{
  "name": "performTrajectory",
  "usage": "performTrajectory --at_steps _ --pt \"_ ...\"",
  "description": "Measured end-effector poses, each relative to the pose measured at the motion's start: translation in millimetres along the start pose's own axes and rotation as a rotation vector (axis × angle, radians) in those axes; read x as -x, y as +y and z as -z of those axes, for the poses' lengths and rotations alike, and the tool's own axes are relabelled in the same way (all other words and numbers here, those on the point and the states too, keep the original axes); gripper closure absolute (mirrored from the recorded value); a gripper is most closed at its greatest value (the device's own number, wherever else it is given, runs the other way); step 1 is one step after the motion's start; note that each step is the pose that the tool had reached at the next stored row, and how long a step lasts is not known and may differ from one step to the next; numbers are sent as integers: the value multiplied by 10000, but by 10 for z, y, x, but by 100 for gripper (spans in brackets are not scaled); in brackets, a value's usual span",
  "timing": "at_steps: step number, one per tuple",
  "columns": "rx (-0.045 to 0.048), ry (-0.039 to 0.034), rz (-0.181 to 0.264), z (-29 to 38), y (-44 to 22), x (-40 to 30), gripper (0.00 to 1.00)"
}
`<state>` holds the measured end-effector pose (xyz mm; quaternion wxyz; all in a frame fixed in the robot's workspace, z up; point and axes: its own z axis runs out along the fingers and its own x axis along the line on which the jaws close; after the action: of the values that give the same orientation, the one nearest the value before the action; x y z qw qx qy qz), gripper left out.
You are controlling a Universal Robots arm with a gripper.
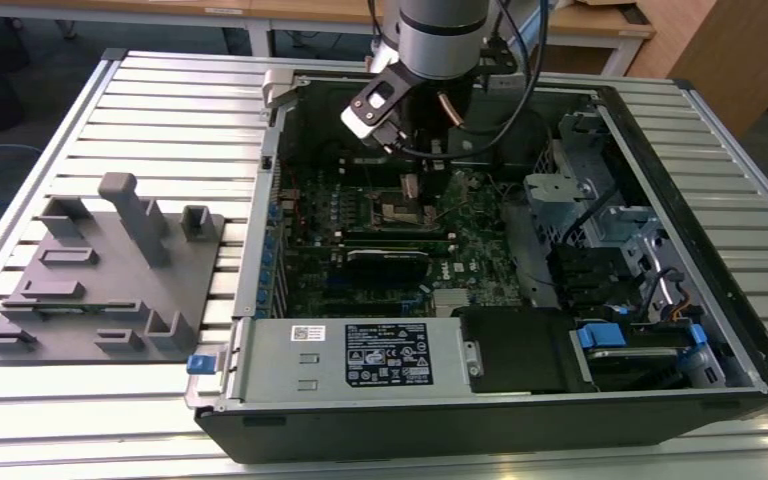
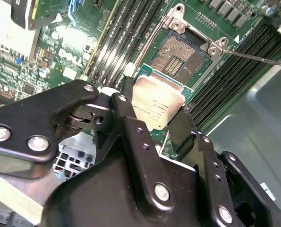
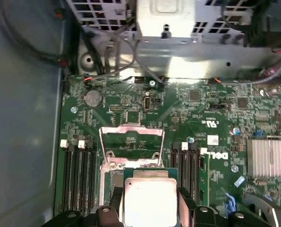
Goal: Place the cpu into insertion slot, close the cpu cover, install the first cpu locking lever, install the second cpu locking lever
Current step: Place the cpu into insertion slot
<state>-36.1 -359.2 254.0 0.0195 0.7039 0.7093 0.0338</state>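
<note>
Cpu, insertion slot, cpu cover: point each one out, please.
cpu (image 2: 159, 101): second wrist view, middle of its silver top.
insertion slot (image 2: 178, 56): second wrist view, its dark centre.
cpu cover (image 3: 131, 128): first wrist view, free-end bar of the raised frame.

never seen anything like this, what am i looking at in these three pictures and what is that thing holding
This is a robot arm working inside an open computer case, which lies on a slatted metal table. The exterior view comes from a camera off the arm and shows the whole scene. A grey fixture sits on the table, at the exterior view's left of the case. The two wrist views come from cameras riding on the arm, looking past its black gripper at the green board. The gripper is shut on the cpu, a small flat silver chip held by its edges. Just beyond it is the insertion slot, still empty. In the first wrist view the cpu cover stands open. The cpu is not yet seated.
</note>
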Motion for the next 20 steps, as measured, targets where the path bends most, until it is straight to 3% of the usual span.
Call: performTrajectory --at_steps 4,7,8,20 --pt "-6 -1 -7 -1 0 0 46" --pt "-200 -1 -10 -1 1 -1 46" --pt "-219 -1 -10 -1 1 0 46" --pt "-226 -25 -9 -7 1 0 46"
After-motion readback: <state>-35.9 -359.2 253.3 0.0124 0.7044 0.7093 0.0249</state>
